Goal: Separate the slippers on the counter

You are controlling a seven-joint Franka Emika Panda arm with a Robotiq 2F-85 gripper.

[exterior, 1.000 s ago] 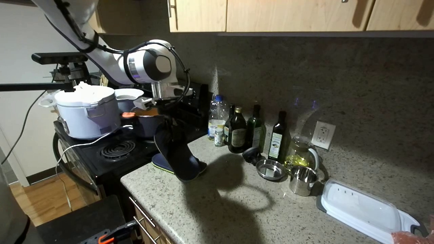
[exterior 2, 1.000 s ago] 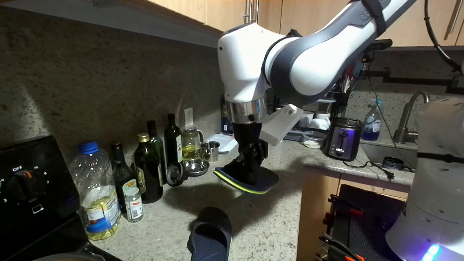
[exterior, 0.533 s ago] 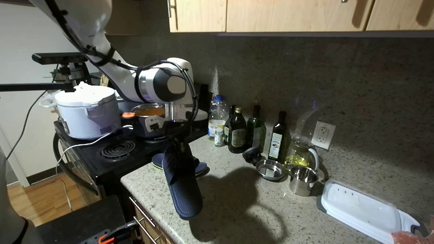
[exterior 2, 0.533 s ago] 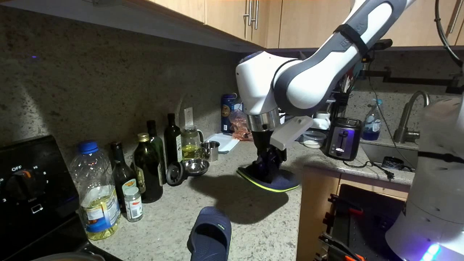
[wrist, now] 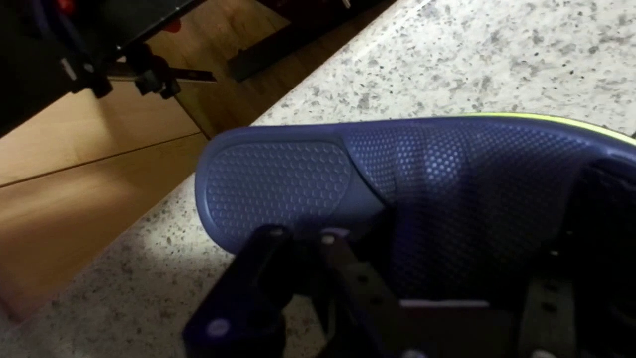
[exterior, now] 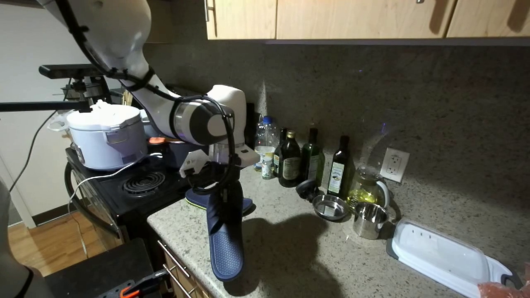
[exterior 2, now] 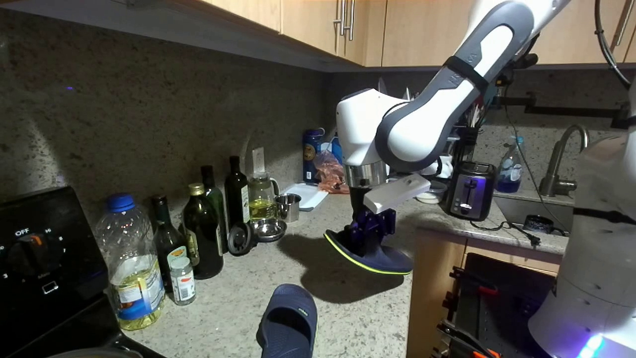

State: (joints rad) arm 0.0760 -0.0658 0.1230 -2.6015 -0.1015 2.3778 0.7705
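One dark navy slipper [exterior 2: 392, 261] hangs above the counter [exterior 2: 228, 313], and my gripper [exterior 2: 366, 242] is shut on its strap area. A shadow lies beneath it, apart from the sole; it is slightly tilted. The heel end of this held slipper [exterior: 227, 254] points toward the counter's front edge in an exterior view. In the wrist view the honeycomb footbed of the held slipper [wrist: 278, 184] and its strap show, while dark fingers [wrist: 357, 278] cover part of it; the exact grip is too dark to see. The second slipper [exterior 2: 290, 318] lies flat near the stove.
Several oil bottles [exterior: 290, 161], a steel bowl [exterior: 330, 207], a metal cup [exterior: 369, 221] and a glass jug [exterior: 366, 190] line the backsplash. Beside the counter stands the black stove [exterior: 143, 184] with a white cooker [exterior: 108, 138]. A toaster [exterior 2: 472, 191] is farther along.
My gripper has carried the held slipper lower and away from the stove, farther from the second slipper. The slipper has turned somewhat. The second slipper stays where it was.
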